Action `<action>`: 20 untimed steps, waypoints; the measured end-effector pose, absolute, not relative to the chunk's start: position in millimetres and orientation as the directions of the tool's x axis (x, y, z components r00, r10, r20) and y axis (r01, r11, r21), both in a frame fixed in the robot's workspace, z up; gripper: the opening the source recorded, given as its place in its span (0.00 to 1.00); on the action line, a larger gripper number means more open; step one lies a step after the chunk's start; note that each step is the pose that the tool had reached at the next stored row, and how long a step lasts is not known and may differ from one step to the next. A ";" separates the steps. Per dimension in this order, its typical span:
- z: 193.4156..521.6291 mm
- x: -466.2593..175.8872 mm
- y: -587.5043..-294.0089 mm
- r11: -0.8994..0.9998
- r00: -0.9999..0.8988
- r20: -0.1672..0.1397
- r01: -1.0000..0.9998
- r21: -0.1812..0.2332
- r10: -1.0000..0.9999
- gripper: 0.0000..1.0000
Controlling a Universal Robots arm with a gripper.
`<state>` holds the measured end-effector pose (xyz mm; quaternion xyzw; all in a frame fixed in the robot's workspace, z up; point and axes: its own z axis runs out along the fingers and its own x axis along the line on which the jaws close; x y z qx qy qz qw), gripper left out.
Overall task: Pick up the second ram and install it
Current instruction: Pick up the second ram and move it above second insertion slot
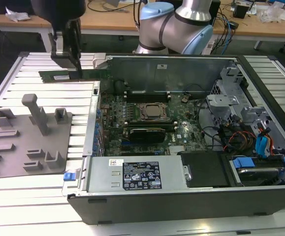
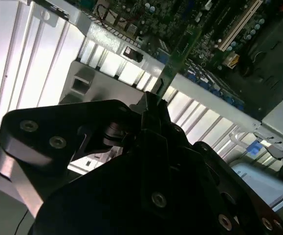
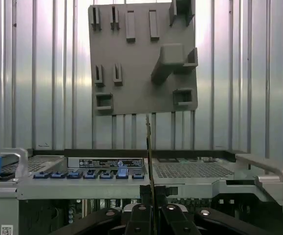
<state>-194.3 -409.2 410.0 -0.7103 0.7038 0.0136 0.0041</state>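
Black gripper (image 2: pixel 151 105) fingers are clamping shut on the second ram (image 2: pixel 178 58), a narrow green board that is sticking out past the fingertips with its broad face showing in the second wrist view. In the first wrist view the gripper (image 3: pixel 151 193) is pinching the same stick edge-on, so the ram (image 3: pixel 148 147) is appearing as a thin upright line. Under it, the slatted metal table (image 2: pixel 33 49) is catching bright light, and the stick's free end is pointing toward the edge of the open computer case. In the exterior view the gripper (image 1: pixel 77 69) is hanging low over the table, just beside the case's rear corner on the exterior view's left. The grey fixture tray (image 1: pixel 14 152) with its upright posts is lying flat on the slats, apart from the gripper. Inside the case (image 1: pixel 181 196) the motherboard (image 1: pixel 181 132) is lying exposed with the square processor socket (image 1: pixel 152 112) near its middle. Beyond the case, the arm (image 1: pixel 176 24) is rising, with wooden benches behind it.
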 end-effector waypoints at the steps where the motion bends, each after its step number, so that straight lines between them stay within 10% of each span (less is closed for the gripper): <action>1: 410.0 -175.4 -408.4 -0.009 0.009 -0.025 -1.000 0.014 -1.000 0.14; 20: 405.6 -116.3 -392.3 -0.009 0.009 -0.026 -1.000 0.017 -1.000 0.14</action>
